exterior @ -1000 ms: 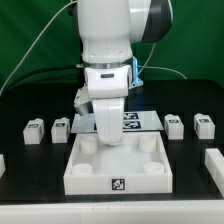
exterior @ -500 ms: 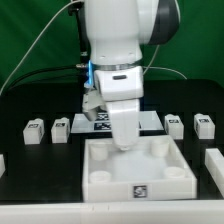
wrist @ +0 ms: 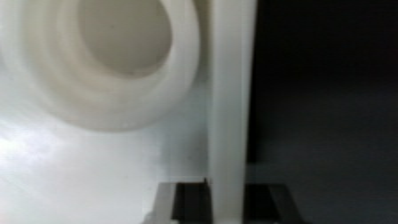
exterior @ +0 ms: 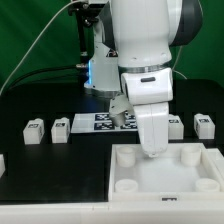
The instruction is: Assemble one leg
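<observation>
While the arm (exterior: 140,45) has shifted toward the exterior view's right since half a second ago, the tray (exterior: 150,193) has gone with it. It now sits on the desk (exterior: 55,175) at the lower right, partly cut by the picture's edge. More of the marker board (exterior: 100,121) is uncovered than before.

The legs are where they were, apart from the tray. The left leg (exterior: 35,131) and the second leg (exterior: 61,128) lie near each other at the exterior view's left, and the right leg (exterior: 205,125) lies at its right. Each lies flat with its tag on the upper face and its long side about across the view.

The arm stands over the tray and the hand (exterior: 152,150) points straight down at the tray's rear wall. In the wrist view the two dark fingers (wrist: 187,203) are pressed on this thin wall, one on each side, beside a round socket (wrist: 107,60).
</observation>
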You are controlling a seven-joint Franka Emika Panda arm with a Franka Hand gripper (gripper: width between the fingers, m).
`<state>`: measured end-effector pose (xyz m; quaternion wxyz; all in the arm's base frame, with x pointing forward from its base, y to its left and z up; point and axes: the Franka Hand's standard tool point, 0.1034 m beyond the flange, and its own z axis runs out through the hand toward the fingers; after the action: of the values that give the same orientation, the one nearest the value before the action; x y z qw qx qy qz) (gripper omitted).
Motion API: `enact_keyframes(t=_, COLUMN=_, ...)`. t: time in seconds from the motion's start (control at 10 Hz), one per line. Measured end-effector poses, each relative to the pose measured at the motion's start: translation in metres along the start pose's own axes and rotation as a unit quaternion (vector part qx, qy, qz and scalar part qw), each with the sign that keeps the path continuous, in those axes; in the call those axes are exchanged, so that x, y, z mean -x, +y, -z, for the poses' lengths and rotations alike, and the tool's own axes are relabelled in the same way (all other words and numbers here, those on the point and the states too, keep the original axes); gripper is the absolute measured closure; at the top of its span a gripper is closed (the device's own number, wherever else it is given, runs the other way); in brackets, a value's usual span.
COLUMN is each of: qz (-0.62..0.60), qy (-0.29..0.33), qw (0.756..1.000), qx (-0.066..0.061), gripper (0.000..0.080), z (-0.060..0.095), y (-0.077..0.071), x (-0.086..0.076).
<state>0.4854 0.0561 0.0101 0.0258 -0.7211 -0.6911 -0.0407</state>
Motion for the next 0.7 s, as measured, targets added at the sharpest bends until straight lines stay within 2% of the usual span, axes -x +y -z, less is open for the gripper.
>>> enact_keyframes(t=0.3, qz=0.000, qy=-0.001, qw=1.000, qx=-0.003, gripper=0.0737, z=0.0000, y=0.0040, x=0.0002)
enact_keyframes(t=0.6, qz=0.011, qy=0.001, qw=1.000, qx=0.007, gripper=0.0738, z=-0.0001, y=0.0038, x=0.0006)
enact_keyframes(t=0.7, qz=0.010, qy=0.001, qw=1.000, qx=0.008, gripper=0.0738, z=0.0000, y=0.0037, x=0.0006)
